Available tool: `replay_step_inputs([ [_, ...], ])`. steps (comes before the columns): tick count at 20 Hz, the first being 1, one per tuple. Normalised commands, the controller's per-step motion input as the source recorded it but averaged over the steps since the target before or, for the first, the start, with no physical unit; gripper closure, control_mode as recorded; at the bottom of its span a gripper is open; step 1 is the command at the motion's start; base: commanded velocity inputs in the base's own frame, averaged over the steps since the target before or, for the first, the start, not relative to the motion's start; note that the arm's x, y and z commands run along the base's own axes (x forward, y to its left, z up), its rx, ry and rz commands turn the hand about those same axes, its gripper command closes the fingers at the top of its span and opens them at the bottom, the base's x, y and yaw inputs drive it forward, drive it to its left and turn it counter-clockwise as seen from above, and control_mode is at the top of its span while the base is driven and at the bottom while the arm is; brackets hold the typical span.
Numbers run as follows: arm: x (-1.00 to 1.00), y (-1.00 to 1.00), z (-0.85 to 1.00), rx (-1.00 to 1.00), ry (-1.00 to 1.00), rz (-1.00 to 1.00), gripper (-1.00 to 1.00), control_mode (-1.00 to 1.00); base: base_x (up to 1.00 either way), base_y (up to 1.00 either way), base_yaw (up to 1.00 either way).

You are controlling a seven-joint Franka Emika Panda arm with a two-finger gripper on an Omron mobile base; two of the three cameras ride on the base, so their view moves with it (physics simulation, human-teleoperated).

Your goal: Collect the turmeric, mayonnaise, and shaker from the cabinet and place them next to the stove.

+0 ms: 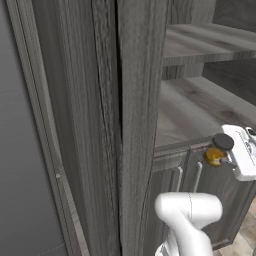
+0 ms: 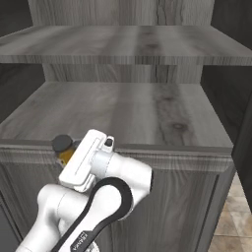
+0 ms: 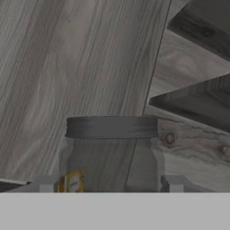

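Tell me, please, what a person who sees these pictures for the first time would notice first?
First comes the white robot arm, which fills the foreground before the grey wood-grain cabinet. Next is the turmeric, a small jar with a dark lid and yellow-orange powder, held in the claw just off the front edge of the lower shelf. The bare wooden shelves stand behind it.

The cabinet (image 2: 128, 113) is grey with a streaky wood grain and darker knots, and its two lower doors carry slim silver handles (image 1: 178, 179). The small jar (image 1: 218, 150) has a dark grey lid over clear glass, with yellow-orange powder inside. The arm (image 2: 106, 189) is white with a black band at its joint. The floor (image 2: 231, 216) is beige tile.
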Motion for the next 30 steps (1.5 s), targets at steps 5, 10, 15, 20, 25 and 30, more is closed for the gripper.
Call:
replay_step_inputs([
  [5, -0.24, -0.02, -0.19, 0.00, 0.02, 0.00, 1.00, -1.00, 0.00, 0.00, 0.00],
  [10, -0.03, 0.00, -0.26, -0.02, 0.02, 0.00, 1.00, -1.00, 0.00, 0.00, 0.00],
  [15, -0.14, 0.00, -0.09, 0.00, -0.03, 0.00, 1.00, 1.00, -0.40, 0.00, 0.00],
  [20, 0.00, 0.00, 0.00, 0.00, 0.00, 0.00, 1.00, 1.00, -0.73, 0.00, 0.00],
  [25, 0.00, 0.00, 0.00, 0.00, 0.00, 0.00, 1.00, 1.00, -0.74, 0.00, 0.00],
  [30, 0.00, 0.00, 0.00, 0.00, 0.00, 0.00, 1.00, 1.00, -0.81, 0.08, 0.05],
])
